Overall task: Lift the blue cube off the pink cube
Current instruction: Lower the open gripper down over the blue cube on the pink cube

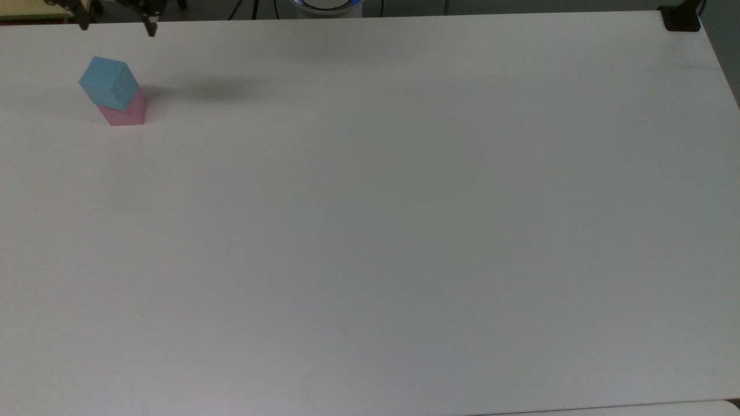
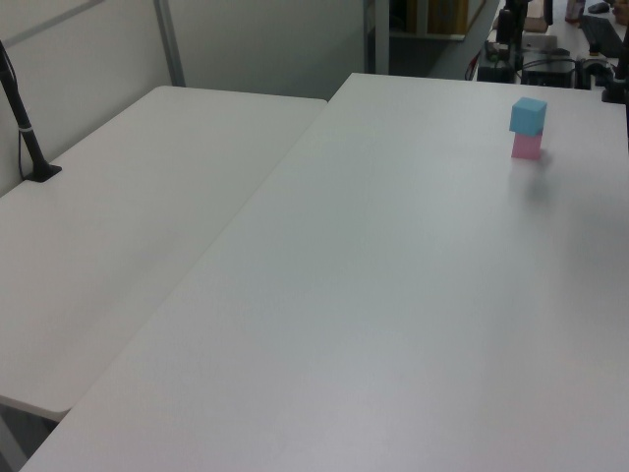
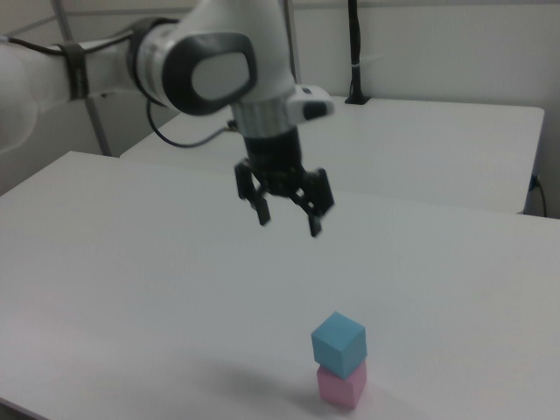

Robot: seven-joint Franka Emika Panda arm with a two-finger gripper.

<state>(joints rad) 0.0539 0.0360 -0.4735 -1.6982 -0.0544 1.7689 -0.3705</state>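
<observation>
Tool (image 3: 288, 219) is hanging released above the blue cube (image 3: 339, 342). Gripping it squarely should be sparing the pink cube (image 3: 341, 387) underneath.

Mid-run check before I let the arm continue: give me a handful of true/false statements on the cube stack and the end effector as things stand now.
1. The blue cube sits on top of the pink cube. True.
2. The end effector is shut on the blue cube. False: it hangs open above the stack, touching neither cube.
3. The blue cube is twisted relative to the pink cube beneath it. True: in the top view its corners do not line up with the pink cube's.
4. The stack stands in the middle of the white table. False: in the top view it is near the table's upper left corner.
5. The pink cube lies on its own beside the blue one. False: it rests on the table directly under the blue cube.
</observation>
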